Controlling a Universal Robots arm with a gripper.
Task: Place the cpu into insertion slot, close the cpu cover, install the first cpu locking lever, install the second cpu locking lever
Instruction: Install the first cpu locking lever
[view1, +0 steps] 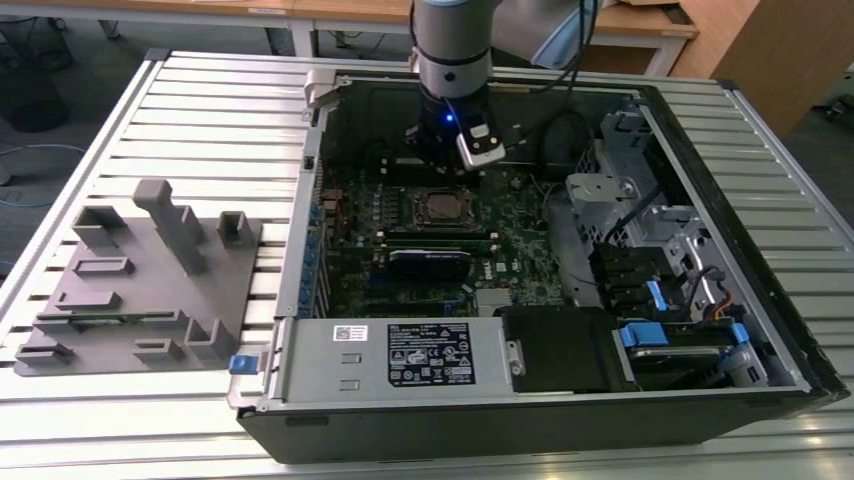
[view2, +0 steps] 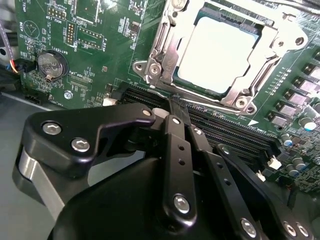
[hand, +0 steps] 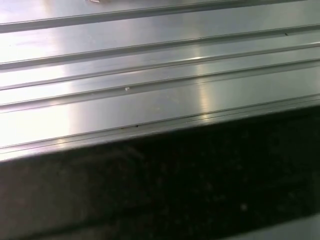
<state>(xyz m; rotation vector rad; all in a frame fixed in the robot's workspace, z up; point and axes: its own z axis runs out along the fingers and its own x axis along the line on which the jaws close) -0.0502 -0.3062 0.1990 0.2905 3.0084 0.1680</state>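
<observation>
Black gripper (view2: 176, 106), fingers pressed together, tips right at the socket's edge. The dull silver square cpu (view2: 220, 50) sits in the silver-rimmed insertion slot (view2: 150, 67), with the thin silvery cpu cover (view2: 287, 37) lying flat over it.

table (view1: 200, 90): ribbed aluminium slats, brushed, soft glare.
fixture block (view1: 134, 290), 9 o'clock of case (view1: 534, 425): matt grey plastic.
case: black shell, semi-matt.
power-supply box (view1: 400, 355): dull grey sheet metal, paper label.
circuit board (view2: 90, 30): green, lacquered, slight gloss.
cpu (view2: 220, 52): smooth satin silver-grey metal top.
cpu cover (view2: 167, 55): bright polished metal frame.
pincer (view2: 176, 102): black, matt, smooth; shiny screw heads.
coin cell (view2: 51, 64), on circuit board: shiny metal.
</observation>
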